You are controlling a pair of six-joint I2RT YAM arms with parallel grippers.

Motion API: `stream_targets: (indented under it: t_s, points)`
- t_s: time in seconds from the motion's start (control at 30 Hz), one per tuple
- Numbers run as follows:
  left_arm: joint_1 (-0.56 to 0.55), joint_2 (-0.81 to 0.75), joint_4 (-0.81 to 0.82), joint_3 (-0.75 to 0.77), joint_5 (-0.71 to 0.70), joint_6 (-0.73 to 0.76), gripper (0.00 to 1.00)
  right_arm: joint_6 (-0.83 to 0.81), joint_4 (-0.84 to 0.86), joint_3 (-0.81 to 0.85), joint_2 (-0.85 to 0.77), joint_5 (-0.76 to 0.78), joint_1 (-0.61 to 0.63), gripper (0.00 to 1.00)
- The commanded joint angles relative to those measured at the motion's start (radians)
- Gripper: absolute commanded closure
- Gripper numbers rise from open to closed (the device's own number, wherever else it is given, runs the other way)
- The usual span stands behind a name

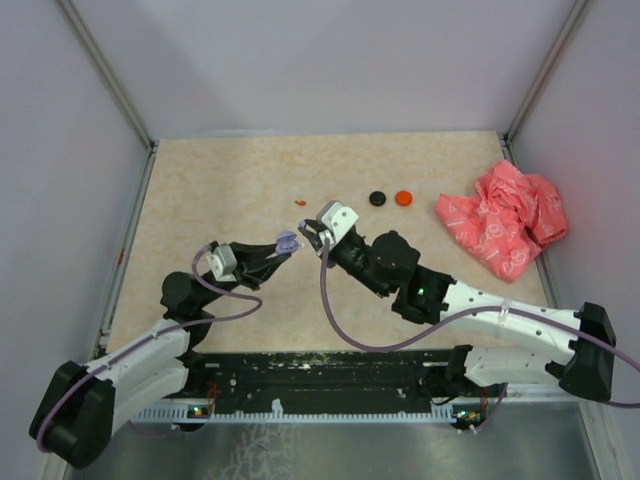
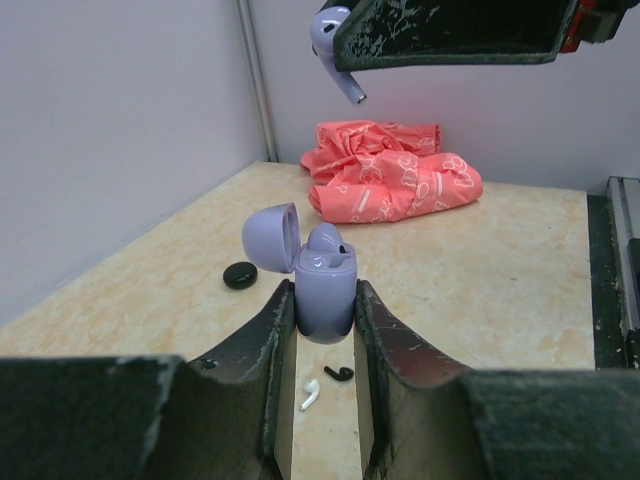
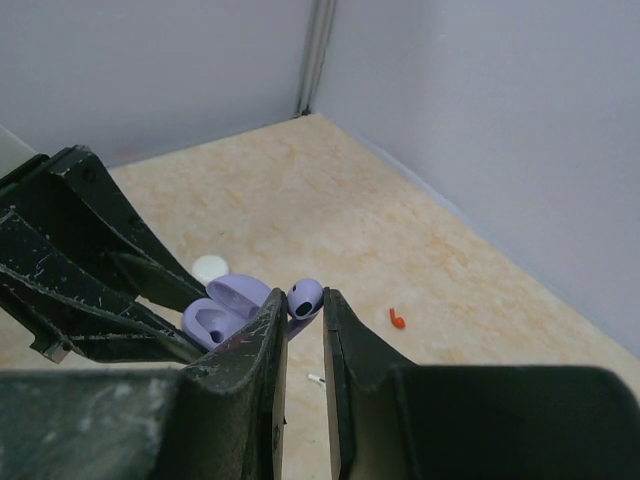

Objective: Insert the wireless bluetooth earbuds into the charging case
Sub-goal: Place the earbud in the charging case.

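Note:
My left gripper (image 1: 277,249) is shut on an open lilac charging case (image 2: 326,290), lid (image 2: 271,237) tipped back to the left. One lilac earbud (image 2: 326,241) sits in the case. My right gripper (image 3: 303,299) is shut on a second lilac earbud (image 3: 305,298), held just above and beside the case (image 3: 222,312); the left wrist view shows this earbud (image 2: 334,38) hanging high over the case. A white earbud (image 2: 310,393) and a black earbud (image 2: 338,373) lie on the table under the case. A red earbud (image 1: 300,202) lies farther back.
A black disc (image 1: 377,198) and a red disc (image 1: 403,198) lie at the back centre. A white disc (image 3: 210,268) lies to the left of the case. A crumpled pink-red bag (image 1: 505,215) sits at the right, near the wall.

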Motion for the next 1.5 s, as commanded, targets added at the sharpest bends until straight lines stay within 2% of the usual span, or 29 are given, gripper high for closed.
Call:
stream_targets:
  t_s: [0.0, 0.93, 1.47]
  points:
    - [0.004, 0.004, 0.081, 0.029, -0.013, -0.025, 1.00, -0.037, 0.118, 0.005, 0.024, -0.014, 0.018, 0.87]
    - [0.005, 0.036, 0.253, -0.003, -0.018, -0.116, 1.00, -0.173, 0.370, -0.074, 0.058, -0.007, 0.083, 0.89]
    - [0.004, 0.015, 0.268, -0.006, -0.019, -0.155, 1.00, -0.209, 0.393, -0.060, 0.138, -0.015, 0.116, 0.89]
